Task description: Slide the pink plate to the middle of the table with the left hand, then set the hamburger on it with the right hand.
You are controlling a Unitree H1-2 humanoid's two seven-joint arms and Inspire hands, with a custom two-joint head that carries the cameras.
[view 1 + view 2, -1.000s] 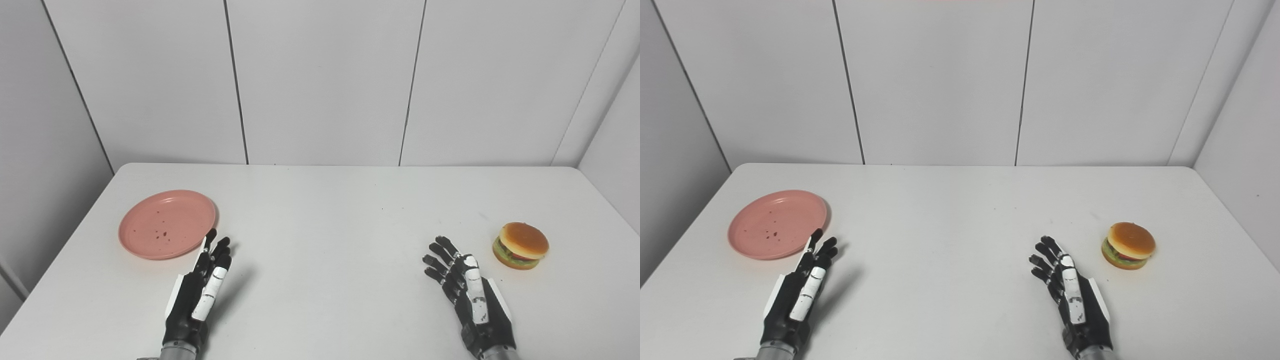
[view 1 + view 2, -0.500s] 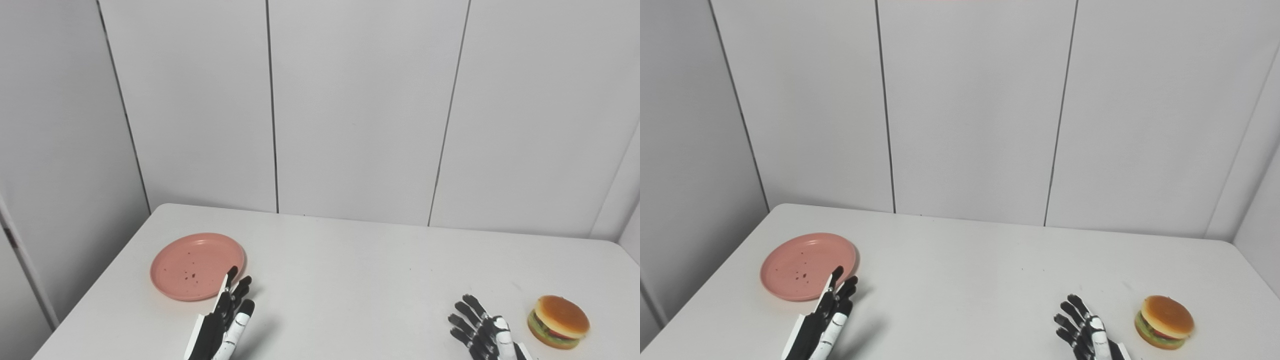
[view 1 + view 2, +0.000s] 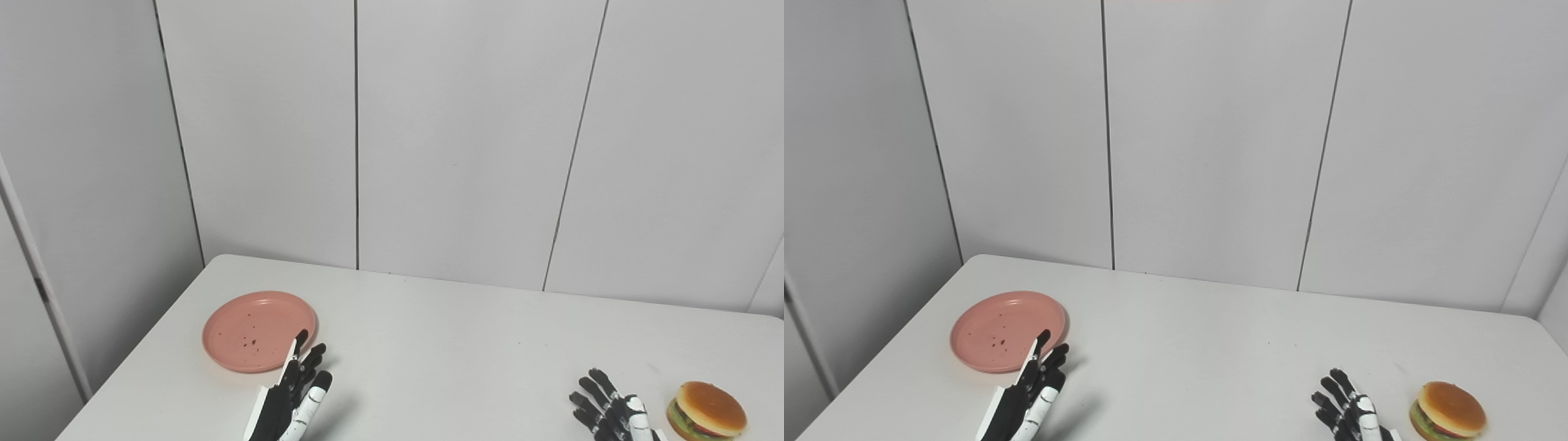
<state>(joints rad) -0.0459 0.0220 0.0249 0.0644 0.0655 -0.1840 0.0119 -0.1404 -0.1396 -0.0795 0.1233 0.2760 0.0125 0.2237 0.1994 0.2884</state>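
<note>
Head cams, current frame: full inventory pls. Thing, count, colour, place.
round pink plastic plate: 1, pink with small dark specks, left side of the table, nothing on it
toy hamburger: 1, tan bun with green and red filling, right side of the table near the front, beside the right hand
flat white table: 1, white, fills the lower part of both views
panelled wall: white-grey panels with dark vertical seams, behind and to the left of the table
left hand: 1, black and white, open, fingertips at the plate's near right rim; contact cannot be told
right hand: 1, black and white, open, fingers spread, just left of the hamburger, not touching it
</note>
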